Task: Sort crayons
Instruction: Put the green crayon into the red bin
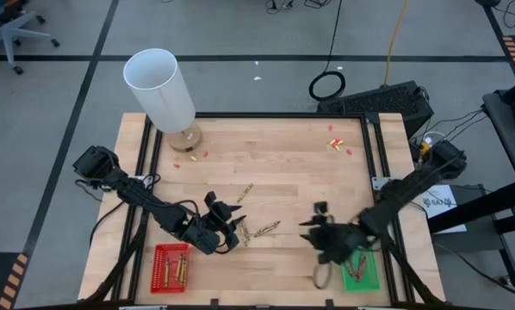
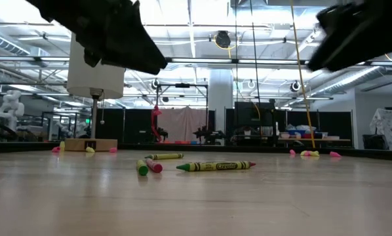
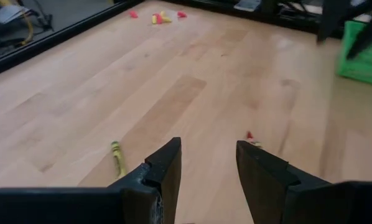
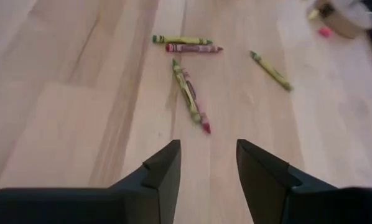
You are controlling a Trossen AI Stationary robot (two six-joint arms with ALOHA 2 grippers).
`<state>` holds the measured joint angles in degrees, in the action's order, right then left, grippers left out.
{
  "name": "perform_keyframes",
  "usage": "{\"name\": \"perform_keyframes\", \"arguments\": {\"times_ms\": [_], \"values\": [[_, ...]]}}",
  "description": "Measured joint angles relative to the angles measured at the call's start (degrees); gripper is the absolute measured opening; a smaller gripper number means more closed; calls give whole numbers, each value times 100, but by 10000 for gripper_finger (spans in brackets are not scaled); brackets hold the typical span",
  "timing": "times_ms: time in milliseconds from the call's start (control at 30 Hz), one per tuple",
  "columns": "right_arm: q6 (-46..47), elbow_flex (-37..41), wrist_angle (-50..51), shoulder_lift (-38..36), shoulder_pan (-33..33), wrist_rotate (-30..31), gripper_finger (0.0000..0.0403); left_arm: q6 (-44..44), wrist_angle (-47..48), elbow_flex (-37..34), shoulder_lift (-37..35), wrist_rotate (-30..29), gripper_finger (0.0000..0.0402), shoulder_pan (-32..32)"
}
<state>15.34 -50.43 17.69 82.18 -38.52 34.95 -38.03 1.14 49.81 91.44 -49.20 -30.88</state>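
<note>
Left gripper [image 1: 229,226] and right gripper [image 1: 313,231], dark fingers parted and empty, hover over thin paper-wrapped crayons [image 1: 264,230] on a pale wooden table [image 1: 283,172]; workshop beyond

Green and red crayons [image 4: 189,93] on the pale wood bench [image 1: 283,181], a red tray [image 1: 158,267] left, green tray [image 1: 368,274] right.
</note>
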Motion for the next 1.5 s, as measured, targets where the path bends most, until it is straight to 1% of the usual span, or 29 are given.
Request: {"name": "perform_keyframes", "arguments": {"times_ms": [100,233,333,433,533,600,667,833,1033,1133,1267,1400,1500], "values": [[-804,0,-892,321,694,-672,139,-65,-3,-62,0,-34,152,56],[-1596,0,-1910,653,1707,-1783,139,-69,55,-69,0,-34,152,49],[-1872,0,-2614,896,2416,-2555,139,-325,217,-70,1,-39,152,-3],[-2030,-1,-3259,1175,3000,-3123,139,-720,450,-71,0,-44,152,-45],[-2189,-2,-3744,1484,3484,-3705,139,-1088,665,-73,2,-47,152,-120],[-2317,-4,-4019,1718,3751,-4073,139,-1120,693,-73,0,-53,152,-192],[-2422,-72,-4083,1958,3990,-4381,139,-1120,690,-73,1,-52,152,-253],[-2760,-612,-3856,2538,4343,-4869,139,-1123,690,-73,0,-53,152,-352],[-3244,-1419,-3092,3126,4588,-5314,148,-1138,688,-73,2,-53,152,-379],[-3431,-1713,-2985,3393,4682,-5305,162,-1120,694,-73,2,-55,152,-375],[-3635,-1913,-2924,3685,4806,-5299,179,-1120,730,-73,2,-55,152,-377],[-3780,-2030,-2719,3897,4907,-5334,180,-1120,795,-73,2,-55,152,-377],[-3886,-2041,-2626,3955,4924,-5328,170,-1118,842,-73,2,-55,152,-377]]}}
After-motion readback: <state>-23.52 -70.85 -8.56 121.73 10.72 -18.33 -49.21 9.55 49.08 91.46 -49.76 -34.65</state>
